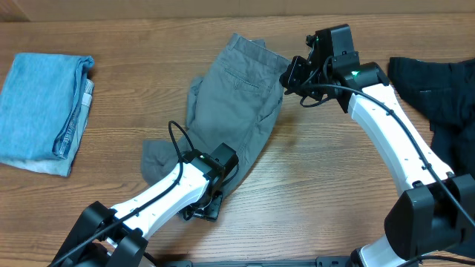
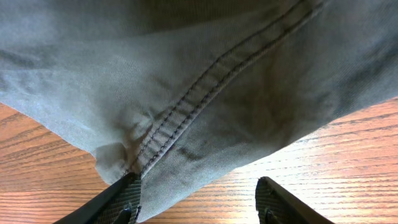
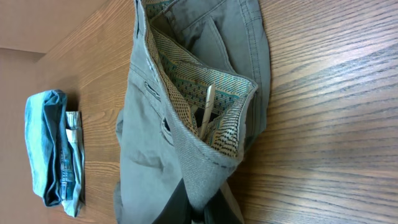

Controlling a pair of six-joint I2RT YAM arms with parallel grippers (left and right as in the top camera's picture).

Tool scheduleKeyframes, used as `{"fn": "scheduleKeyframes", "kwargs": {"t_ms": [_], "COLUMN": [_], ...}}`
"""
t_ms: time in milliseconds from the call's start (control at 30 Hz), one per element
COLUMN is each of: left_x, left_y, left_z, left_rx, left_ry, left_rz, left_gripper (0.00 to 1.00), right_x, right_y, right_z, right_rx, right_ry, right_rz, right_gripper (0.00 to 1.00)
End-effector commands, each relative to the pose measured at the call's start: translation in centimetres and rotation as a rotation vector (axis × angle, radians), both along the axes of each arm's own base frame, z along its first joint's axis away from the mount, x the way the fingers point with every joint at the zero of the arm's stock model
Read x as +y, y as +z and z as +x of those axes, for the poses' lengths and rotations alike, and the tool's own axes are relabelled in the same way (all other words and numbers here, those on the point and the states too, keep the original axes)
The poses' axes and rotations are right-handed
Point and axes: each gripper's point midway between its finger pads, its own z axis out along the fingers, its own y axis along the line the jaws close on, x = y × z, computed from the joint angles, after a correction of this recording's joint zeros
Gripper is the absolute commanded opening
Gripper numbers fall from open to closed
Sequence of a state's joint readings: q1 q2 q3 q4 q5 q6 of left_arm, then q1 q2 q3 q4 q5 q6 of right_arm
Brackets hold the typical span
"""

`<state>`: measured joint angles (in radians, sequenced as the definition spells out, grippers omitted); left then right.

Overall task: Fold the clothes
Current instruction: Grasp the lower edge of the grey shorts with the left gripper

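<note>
Slippage looms: my left gripper [image 2: 199,202] gapes wide over the grey shorts [image 2: 205,81] and may pinch one layer only; whether my right gripper [image 1: 295,74] holds anything, I cannot tell.

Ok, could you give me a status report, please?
Left claw open over hem. Right claw at waistband, grip unseen. Grey shorts rumpled, unfolded. Blue garment, black garment aside.
</note>
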<state>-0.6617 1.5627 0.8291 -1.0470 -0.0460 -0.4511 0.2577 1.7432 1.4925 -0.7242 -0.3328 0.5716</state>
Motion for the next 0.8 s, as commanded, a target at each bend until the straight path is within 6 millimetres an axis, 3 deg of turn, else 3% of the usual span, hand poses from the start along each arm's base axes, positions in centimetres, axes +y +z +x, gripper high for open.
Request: {"fn": "scheduleKeyframes", "kwargs": {"t_ms": [0,133,167,200,367,400,467,500,567,700,767], "left_x": [0.3,0.3,0.3,0.3,0.3,0.4,-0.5,-1.6,-1.2,-1.3,-1.4], "left_y": [-0.2,-0.2,-0.2,-0.2,-0.3,-0.3,-0.3,-0.4,-0.6,-2.3,-2.4], "left_z": [-0.2,-0.2,-0.2,-0.2,-0.2,-0.2,-0.7,-0.7,0.1,-0.9,-1.1], "left_rx": [-0.002,-0.002,-0.002,-0.002,-0.001,-0.001,0.02,0.028,-0.022,-0.009,-0.002], "left_ry": [0.012,0.014,0.015,0.014,0.014,0.014,0.079,0.117,0.169,0.211,0.215], "left_rz": [0.025,0.026,0.025,0.025,0.025,0.026,-0.013,-0.062,-0.034,-0.062,-0.072], "left_gripper": [0.64,0.63,0.53,0.51,0.52,0.4,0.41,0.36,0.39,0.5,0.45], "right_x": [0.0,0.0,0.0,0.0,0.0,0.0,0.0,0.0,0.0,0.0,0.0], "right_y": [3.2,3.2,3.2,3.2,3.2,3.2,3.2,3.2,3.2,3.1,3.1], "right_z": [0.7,0.7,0.7,0.7,0.7,0.7,0.7,0.7,0.7,0.6,0.6], "right_rx": [-0.089,-0.089,-0.089,-0.089,-0.089,-0.089,-0.089,-0.089,-0.089,-0.087,-0.087], "right_ry": [-0.007,-0.007,-0.007,-0.007,-0.007,-0.007,-0.007,-0.007,-0.006,-0.007,-0.007], "right_rz": [0.007,0.008,0.008,0.008,0.008,0.008,0.008,0.008,0.007,0.007,0.007], "right_gripper": [0.04,0.04,0.04,0.04,0.04,0.04,0.04,0.04,0.04,0.04,0.04]}}
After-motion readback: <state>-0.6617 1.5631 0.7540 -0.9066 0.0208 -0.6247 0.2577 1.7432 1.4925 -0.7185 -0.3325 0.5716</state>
